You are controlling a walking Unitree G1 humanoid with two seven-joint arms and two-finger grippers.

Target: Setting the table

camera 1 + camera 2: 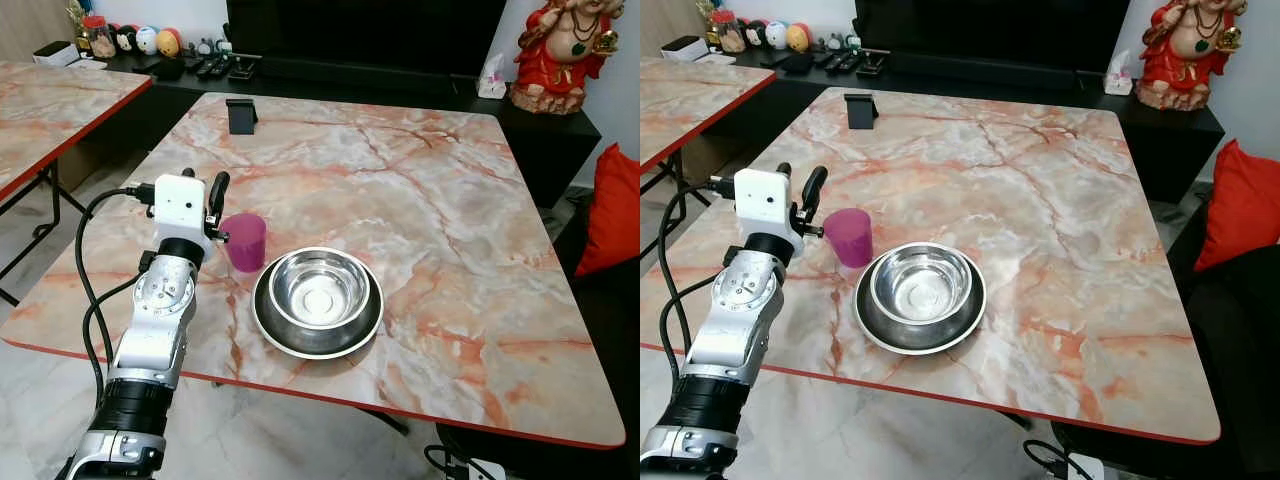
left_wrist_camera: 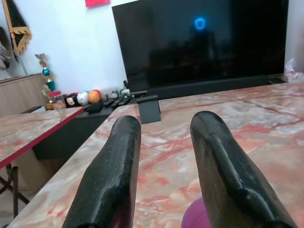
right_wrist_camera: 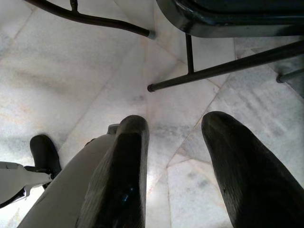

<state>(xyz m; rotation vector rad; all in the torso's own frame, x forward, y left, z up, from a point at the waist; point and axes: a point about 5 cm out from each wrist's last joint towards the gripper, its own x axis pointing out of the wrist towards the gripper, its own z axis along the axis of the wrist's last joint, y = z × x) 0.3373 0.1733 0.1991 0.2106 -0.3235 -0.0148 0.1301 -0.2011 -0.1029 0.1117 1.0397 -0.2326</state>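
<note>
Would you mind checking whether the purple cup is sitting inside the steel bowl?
No, the purple cup stands upright on the marble table just beside the steel bowl, on its left, next to the left tool.

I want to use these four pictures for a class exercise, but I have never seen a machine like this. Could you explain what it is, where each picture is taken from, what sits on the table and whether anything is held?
This is a robot with two silver arms, each ending in a two-fingered black claw. The two wide pictures come from cameras on its head, looking down at a marble-patterned table. On it stand a purple cup, a metal bowl in a dark dish, and a small black stand at the far edge. The other two pictures come from wrist cameras looking along each claw. The left claw is open beside the cup, holding nothing. The right claw hangs open above the floor.
</note>
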